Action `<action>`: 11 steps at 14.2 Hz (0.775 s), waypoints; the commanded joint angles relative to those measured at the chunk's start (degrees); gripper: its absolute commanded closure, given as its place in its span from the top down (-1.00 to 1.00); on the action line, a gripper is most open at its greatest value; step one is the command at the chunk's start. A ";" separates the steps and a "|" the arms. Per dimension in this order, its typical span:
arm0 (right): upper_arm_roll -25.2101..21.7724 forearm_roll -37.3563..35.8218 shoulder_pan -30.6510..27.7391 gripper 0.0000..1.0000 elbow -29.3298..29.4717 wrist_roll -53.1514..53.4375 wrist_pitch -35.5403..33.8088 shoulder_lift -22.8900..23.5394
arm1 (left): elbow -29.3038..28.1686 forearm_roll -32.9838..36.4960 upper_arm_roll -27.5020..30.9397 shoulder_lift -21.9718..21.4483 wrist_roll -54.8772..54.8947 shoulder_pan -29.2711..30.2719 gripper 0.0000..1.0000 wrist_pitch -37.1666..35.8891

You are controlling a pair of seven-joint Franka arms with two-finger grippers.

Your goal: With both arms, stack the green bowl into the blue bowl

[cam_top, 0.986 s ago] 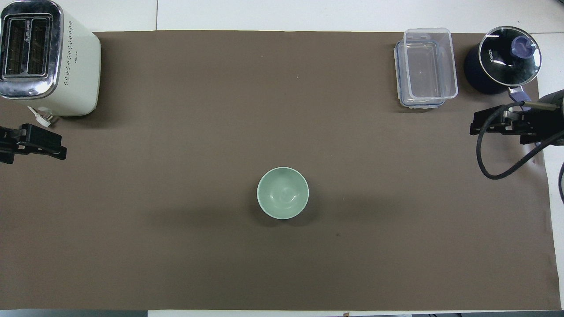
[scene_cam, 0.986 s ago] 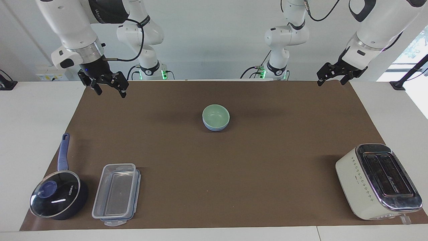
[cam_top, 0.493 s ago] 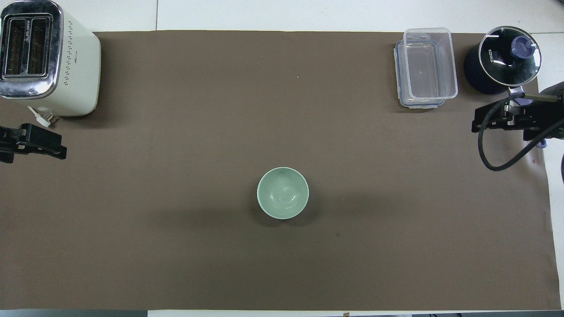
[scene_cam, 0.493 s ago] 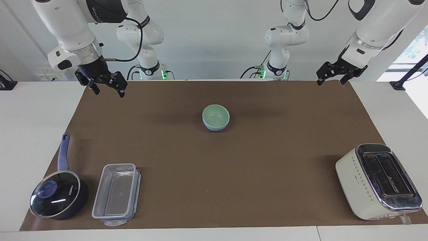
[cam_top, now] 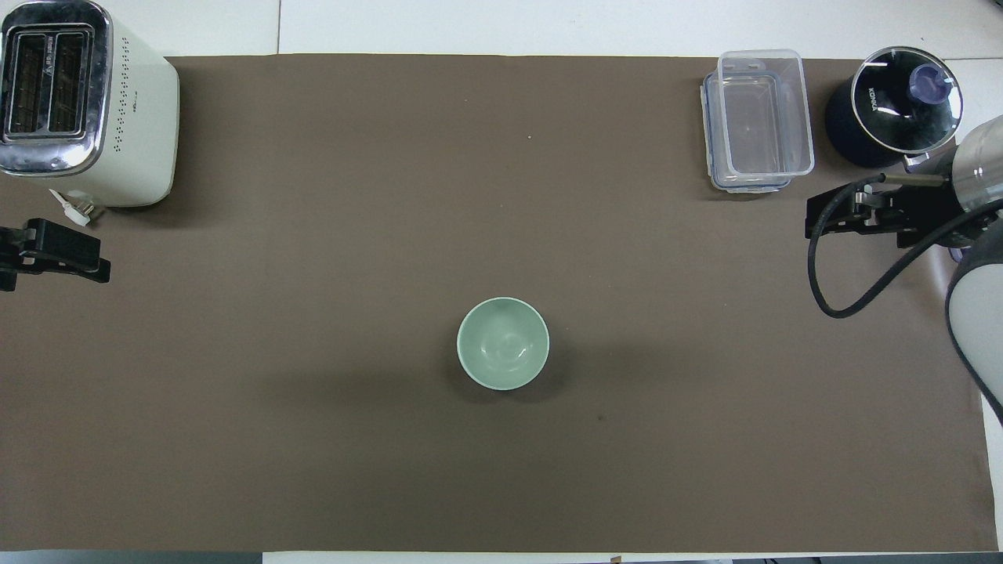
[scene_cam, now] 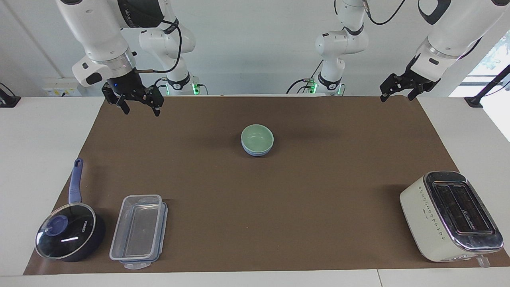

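- Two bowls are counted: one green bowl [scene_cam: 257, 135] nested in one blue bowl [scene_cam: 257, 152].
- Two end effectors are raised, spread: left end effector [scene_cam: 397, 91], right end effector [scene_cam: 140, 108].

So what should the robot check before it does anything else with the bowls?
1. Green bowl sits inside the blue bowl: ok.
2. Stack is upright on the brown mat: ok.
3. Left gripper is up over the mat's edge, holding nothing, fingers open: ok.
4. Right gripper is up over the mat's corner, holding nothing, fingers open: ok.
5. Toaster, saucepan and plastic container are well apart from the stack: ok.
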 commanded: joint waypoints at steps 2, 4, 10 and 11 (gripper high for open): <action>-2.33 -1.09 0.97 1.00 0.02 -1.19 -0.48 -0.14 | -0.33 -0.66 -0.23 -0.80 -0.26 0.70 1.00 0.05; -5.76 -1.00 2.82 1.00 -0.07 -1.28 -0.83 -0.40 | -0.33 -0.66 -0.23 -0.80 -0.26 0.70 1.00 0.05; -6.39 -1.09 2.12 1.00 -0.33 -2.24 -3.11 -1.10 | -0.33 -0.66 -0.23 -0.80 -0.26 0.70 1.00 0.05; -6.39 -1.18 2.04 1.00 -0.42 -3.38 -3.11 -1.10 | -0.33 -0.66 -0.23 -0.80 -0.26 0.70 1.00 0.05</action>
